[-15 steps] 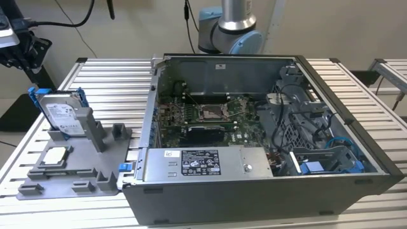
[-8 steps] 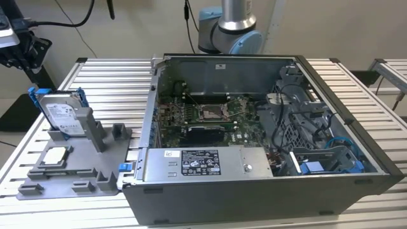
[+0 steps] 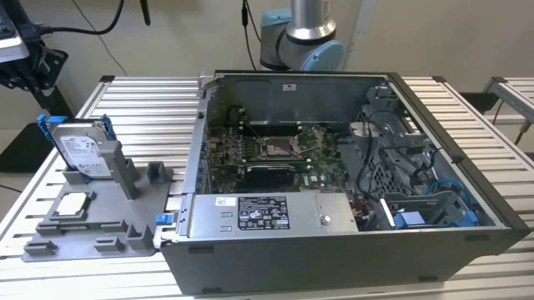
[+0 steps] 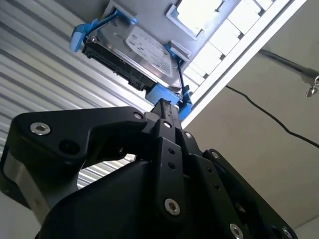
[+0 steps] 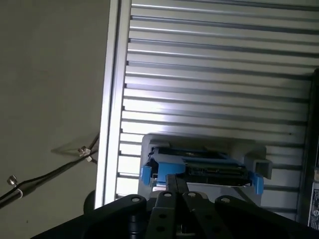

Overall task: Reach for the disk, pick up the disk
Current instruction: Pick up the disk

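The disk (image 3: 82,149) stands on edge in a slot of the grey holder (image 3: 100,232) at the exterior view's left; it is silver with a white label and a blue frame. My gripper (image 3: 25,67) hangs above and beyond it at the exterior view's top left, apart from it. In both wrist views the black fingers meet in a narrow tip with nothing between them: my gripper (image 4: 163,105) points at a blue corner of the disk (image 4: 137,52), and my gripper (image 5: 174,180) lies just short of the disk's (image 5: 202,168) upper edge.
A small square silver chip (image 3: 74,203) lies on the holder in front of the disk. An open computer case (image 3: 334,187) stands beside the holder, with a blue bracket (image 3: 434,217) inside. The ribbed metal table (image 3: 142,106) ends close to the holder.
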`<state>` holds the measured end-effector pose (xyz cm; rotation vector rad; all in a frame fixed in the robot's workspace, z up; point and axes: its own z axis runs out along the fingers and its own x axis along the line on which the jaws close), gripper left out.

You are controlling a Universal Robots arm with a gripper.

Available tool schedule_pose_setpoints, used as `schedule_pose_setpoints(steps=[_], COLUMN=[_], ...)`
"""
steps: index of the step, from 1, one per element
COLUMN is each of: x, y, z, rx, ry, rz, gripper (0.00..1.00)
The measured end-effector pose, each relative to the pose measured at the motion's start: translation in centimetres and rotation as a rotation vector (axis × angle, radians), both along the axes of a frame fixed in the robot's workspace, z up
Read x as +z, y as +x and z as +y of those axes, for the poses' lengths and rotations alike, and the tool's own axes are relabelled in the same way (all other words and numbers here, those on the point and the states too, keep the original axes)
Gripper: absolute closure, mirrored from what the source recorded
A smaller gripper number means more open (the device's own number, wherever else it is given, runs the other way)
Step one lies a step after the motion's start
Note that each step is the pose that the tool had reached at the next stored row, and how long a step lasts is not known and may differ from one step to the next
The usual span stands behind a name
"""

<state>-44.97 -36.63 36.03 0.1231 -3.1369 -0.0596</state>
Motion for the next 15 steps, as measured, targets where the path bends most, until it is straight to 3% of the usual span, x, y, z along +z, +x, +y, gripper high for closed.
schedule_pose_setpoints(steps=[8,15], x=[-0.02,-0.01], y=[-0.02,-0.04], z=[0.0,0.0], rx=[0.106,0.228], ry=[-0.0001,-0.0006], rz=[-0.0003,-0.0002], gripper=[1.0,1.0])
